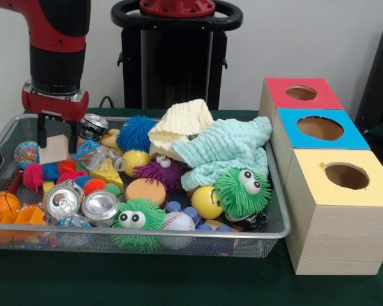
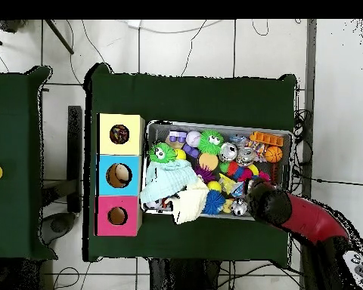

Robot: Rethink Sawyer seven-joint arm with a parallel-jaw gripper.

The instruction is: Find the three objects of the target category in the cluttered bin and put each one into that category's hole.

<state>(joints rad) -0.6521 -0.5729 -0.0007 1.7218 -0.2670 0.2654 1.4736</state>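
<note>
The wire-mesh bin (image 1: pixel 179 234) is full of toys; it also shows in the overhead view (image 2: pixel 215 125). Three wooden boxes with round holes stand beside it: red-topped (image 1: pixel 277 89), blue-topped (image 1: pixel 293 137) and yellow-topped (image 1: pixel 319 185). My gripper (image 1: pixel 56 145) is low in the bin's far left corner, down over a pale wooden block (image 1: pixel 53 152). In the overhead view the red arm (image 2: pixel 305 217) hides the gripper. Crushed silver cans (image 1: pixel 62 199), (image 1: pixel 101 205) lie near the bin's front, and another can (image 1: pixel 92 126) lies next to the gripper.
A cream cloth (image 1: pixel 179 124) and a mint cloth (image 1: pixel 226 150) pile high at the bin's middle and right. Green fuzzy balls with eyes (image 1: pixel 242 191), (image 1: pixel 134 220), a blue spiky ball (image 1: pixel 135 132), a basketball (image 1: pixel 1 204) and a baseball (image 1: pixel 177 222) crowd the tray.
</note>
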